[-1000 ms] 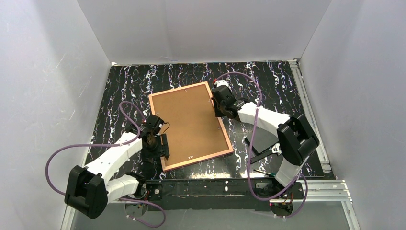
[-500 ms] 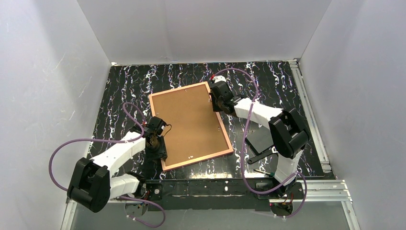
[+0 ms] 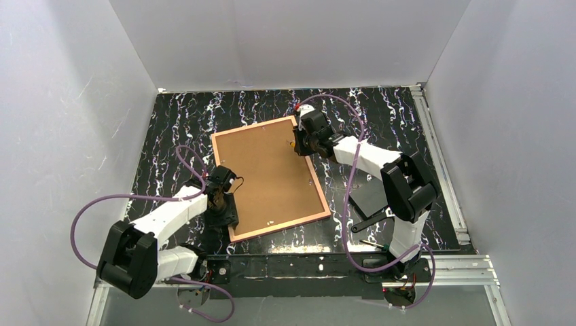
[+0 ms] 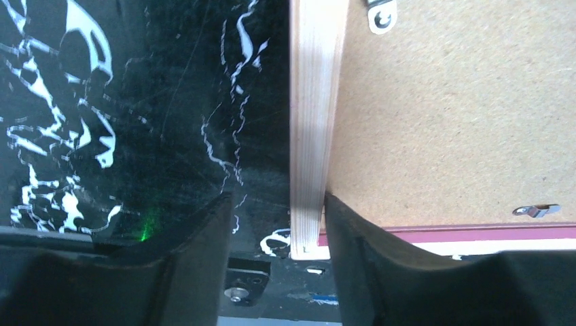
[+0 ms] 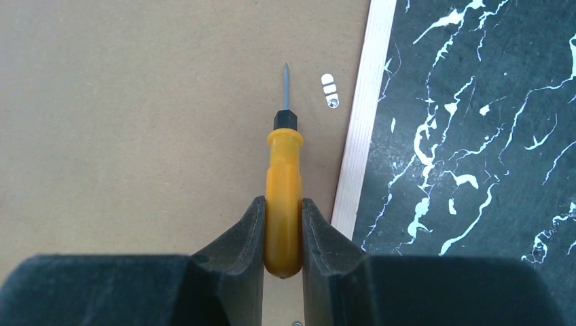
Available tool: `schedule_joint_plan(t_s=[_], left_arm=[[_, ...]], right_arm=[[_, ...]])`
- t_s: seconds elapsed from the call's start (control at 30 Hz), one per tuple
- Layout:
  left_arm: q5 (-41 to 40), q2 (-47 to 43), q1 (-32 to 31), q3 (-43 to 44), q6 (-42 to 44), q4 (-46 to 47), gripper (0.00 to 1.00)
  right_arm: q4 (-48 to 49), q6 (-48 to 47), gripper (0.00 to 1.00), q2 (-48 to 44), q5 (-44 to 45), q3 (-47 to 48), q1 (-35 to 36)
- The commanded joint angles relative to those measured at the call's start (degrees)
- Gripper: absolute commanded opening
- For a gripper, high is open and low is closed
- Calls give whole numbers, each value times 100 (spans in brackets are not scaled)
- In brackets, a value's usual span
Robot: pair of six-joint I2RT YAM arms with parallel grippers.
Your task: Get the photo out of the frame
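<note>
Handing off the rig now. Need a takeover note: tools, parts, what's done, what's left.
Left tool: straddling the frame rail near a corner; clamped or not, cannot tell.
Right tool: shut on the orange screwdriver, tip over the backing board beside a retaining tab.
Frame lies back up; photo not visible.
Done: nothing out yet, backing in place.
Left: turn the tabs, lift the backing, take out the photo.

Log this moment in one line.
left pincer: straddling frame edge | right pincer: shut on screwdriver, tip near tab | backing: in place
</note>
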Motion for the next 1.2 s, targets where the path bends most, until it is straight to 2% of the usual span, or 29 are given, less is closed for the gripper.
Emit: schedule_joint_plan(t_s=[0.0, 0.07, 0.17, 0.33, 0.43, 0.57, 0.7, 0.77, 0.97, 1.17], left_arm=[[-78, -342, 27, 210, 73, -1166, 58], [95, -687, 27, 369, 33, -1394, 69], [470, -1088, 27, 593, -165, -1684, 79], [1830, -1354, 15, 661, -1386, -1649, 86], [2082, -1492, -216, 467, -2227, -1099, 89], [1607, -1434, -877, 295, -3478, -657, 93], [583, -1402, -1686, -201, -5213, -268, 93], [-45, -1438, -1919, -465, -6157, -108, 90], [-908, -1355, -2006, -659, -7112, -39, 83], [-608, -936, -2180, -944, -8003, 81, 74]], right_arm=[[-370, -34, 1, -437, 8, 538, 7], [-769, 39, 1, -740, 238, 572, 8], [-1238, 78, 1, -1332, 448, 269, 1], [-1525, 289, 1, -2589, 471, -1099, 8], [-1543, 466, 1, -3408, 362, -1823, 4], [-1470, 650, 1, -4133, 222, -2499, 7], [-1562, 715, 1, -4580, 79, -2714, 3], [-1586, 716, 1, -4770, 52, -2793, 1], [-1610, 701, 1, -5221, -57, -3006, 6], [-1606, 724, 1, -5414, -99, -3144, 7]])
